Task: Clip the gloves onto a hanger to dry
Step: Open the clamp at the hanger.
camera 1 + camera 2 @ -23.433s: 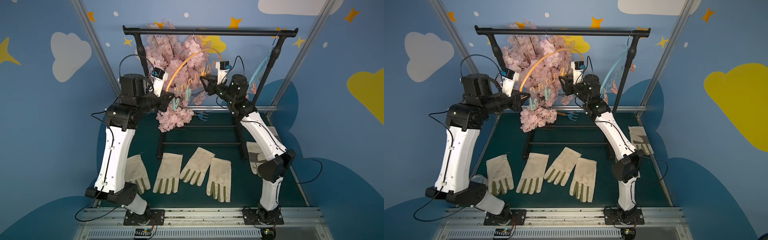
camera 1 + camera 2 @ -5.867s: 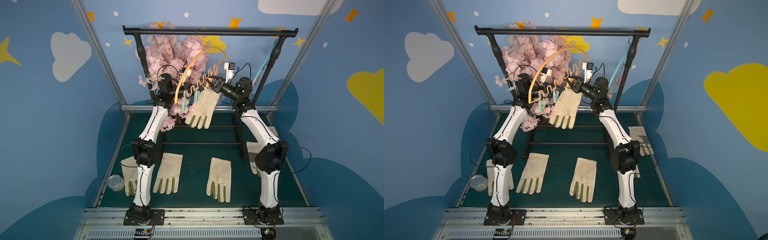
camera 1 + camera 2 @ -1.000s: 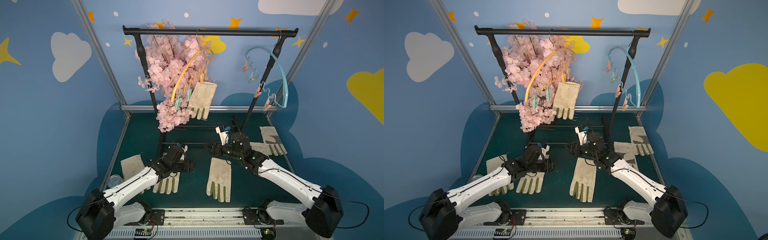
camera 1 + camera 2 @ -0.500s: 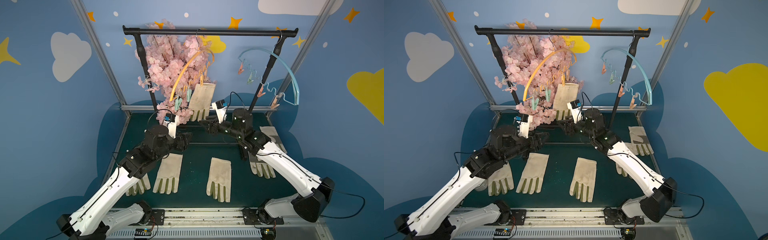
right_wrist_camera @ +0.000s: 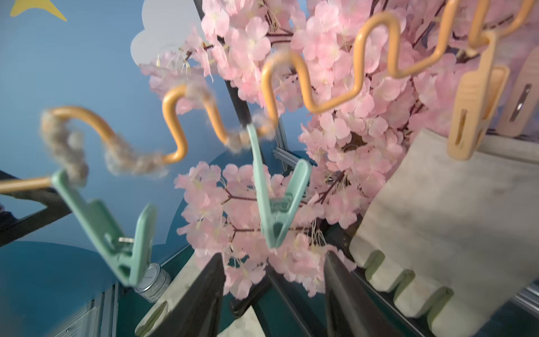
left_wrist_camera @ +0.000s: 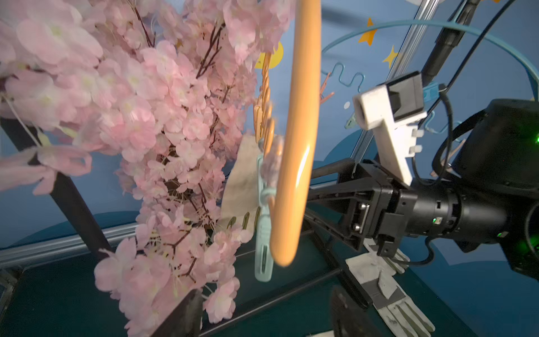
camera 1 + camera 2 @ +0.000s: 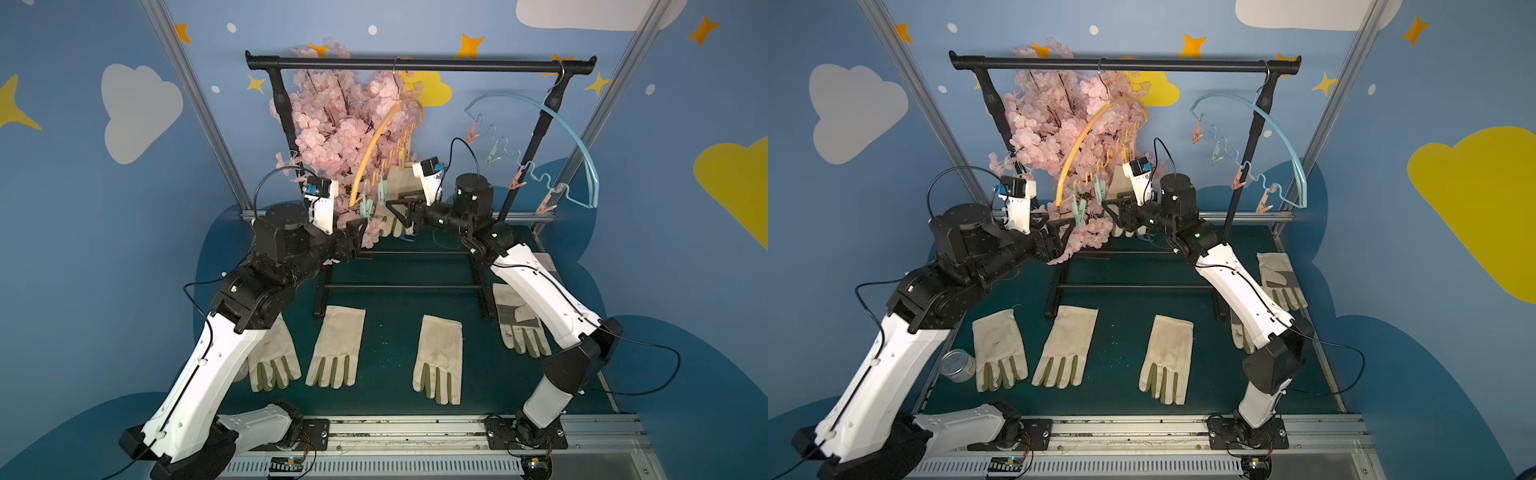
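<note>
Hanging clipped on the orange hanger (image 6: 301, 116), one cream glove (image 5: 452, 204).

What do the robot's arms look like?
Both arms: white shells on long links, chunky black round joints. Left gripper and right gripper are black with triangular jaws, each carrying a white camera block. Thin black cables loop alongside; small green lights glow on the right arm.
</note>
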{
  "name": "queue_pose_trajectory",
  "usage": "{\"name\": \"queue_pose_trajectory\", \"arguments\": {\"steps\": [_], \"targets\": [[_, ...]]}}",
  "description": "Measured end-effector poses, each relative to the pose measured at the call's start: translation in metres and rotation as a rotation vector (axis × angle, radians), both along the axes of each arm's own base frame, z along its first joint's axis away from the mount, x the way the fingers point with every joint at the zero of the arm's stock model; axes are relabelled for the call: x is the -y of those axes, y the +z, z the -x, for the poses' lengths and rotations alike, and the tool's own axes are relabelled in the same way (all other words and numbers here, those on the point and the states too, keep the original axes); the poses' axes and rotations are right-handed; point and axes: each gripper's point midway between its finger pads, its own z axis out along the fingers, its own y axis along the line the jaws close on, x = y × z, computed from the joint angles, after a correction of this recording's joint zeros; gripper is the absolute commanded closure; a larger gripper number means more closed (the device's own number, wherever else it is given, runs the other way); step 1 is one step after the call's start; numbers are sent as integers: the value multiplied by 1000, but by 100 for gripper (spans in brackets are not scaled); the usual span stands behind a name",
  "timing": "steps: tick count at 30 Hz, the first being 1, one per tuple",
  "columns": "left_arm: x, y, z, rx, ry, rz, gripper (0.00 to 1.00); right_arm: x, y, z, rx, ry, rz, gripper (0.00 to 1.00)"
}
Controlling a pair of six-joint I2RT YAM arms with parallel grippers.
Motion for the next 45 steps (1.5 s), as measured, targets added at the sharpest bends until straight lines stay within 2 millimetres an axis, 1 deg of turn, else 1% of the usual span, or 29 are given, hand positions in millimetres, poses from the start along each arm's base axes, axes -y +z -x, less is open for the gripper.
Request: {"name": "queue_pose_trajectory", "arguments": {"steps": [4,9,11,13,15,19,21,28,30,35,43,45], "targets": [[5,15,-13,34,-9,-12,30,-7,4,-11,10,14,-10,42],[8,19,-24,46,-15,-29,31,-14,6,-20,15,33,-19,39],[8,19,-29,45,-11,-34,35,-16,5,-22,12,40,-22,38],[8,20,-33,49,-9,-42,37,-18,3,-23,5,47,-24,37],[8,20,-37,53,-7,-45,42,-20,4,-25,2,53,-34,37],[9,20,-45,57,-3,-51,43,-23,6,-28,2,66,-51,37],[9,18,-47,54,-2,-52,45,-26,8,-30,1,76,-62,37],[9,21,-50,70,-7,-50,46,-30,10,-36,-13,93,-95,39],[9,22,-51,73,-8,-49,46,-32,13,-38,-10,102,-106,41],[8,22,-51,74,-7,-48,46,-36,18,-43,-11,112,-130,42],[6,23,-52,74,-5,-47,46,-37,19,-41,-18,129,-138,43],[7,22,-52,74,-7,-47,46,-38,19,-41,-20,130,-138,42]]}}
